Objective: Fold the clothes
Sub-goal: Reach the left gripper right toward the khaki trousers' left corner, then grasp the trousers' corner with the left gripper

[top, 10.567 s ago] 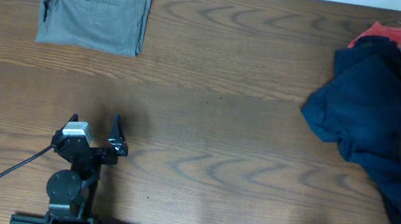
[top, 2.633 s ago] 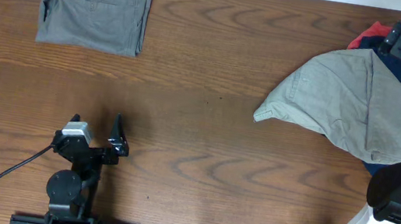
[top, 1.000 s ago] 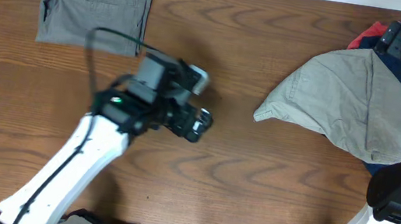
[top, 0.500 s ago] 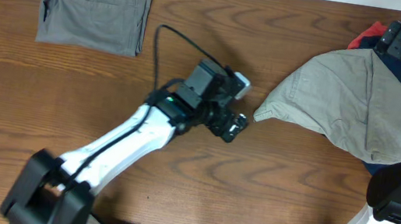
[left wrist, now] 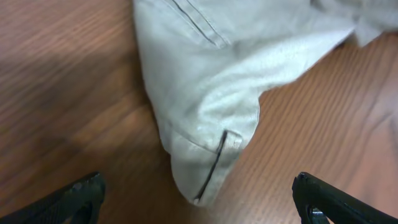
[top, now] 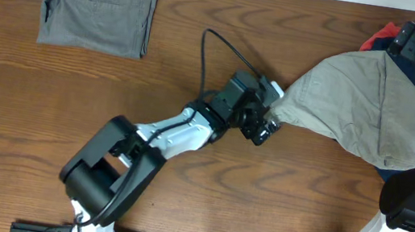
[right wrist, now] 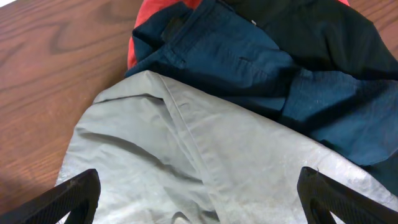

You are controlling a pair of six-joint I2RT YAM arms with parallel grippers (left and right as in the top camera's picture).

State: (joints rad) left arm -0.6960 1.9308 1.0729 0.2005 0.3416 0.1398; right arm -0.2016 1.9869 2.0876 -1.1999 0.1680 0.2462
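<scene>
**A:** One wide brown wooden table (top: pixel 203 205), and the large pale khaki-beige trousers (top: pixel 363 105) are lying crumpled at its right side, draping over a navy garment (right wrist: pixel 249 62) and a red garment (top: pixel 386 33).

**B:** And the folded grey-olive trousers (top: pixel 99 8) are sitting at the far left corner. Now the left gripper (left wrist: pixel 199 199) is hovering over the khaki corner, jaws apart, gripping nothing.

**A:** While the right gripper (right wrist: pixel 199 196) is gaping wide above the pile. Looks like the spreading-out step. Next, I'd say, it's pinching that corner and dragging it flat.

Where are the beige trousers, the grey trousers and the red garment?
beige trousers (top: pixel 363 105), overhead view, middle of cloth
grey trousers (top: pixel 92 7), overhead view, back pocket
red garment (top: pixel 380 34), overhead view, visible left edge
</scene>
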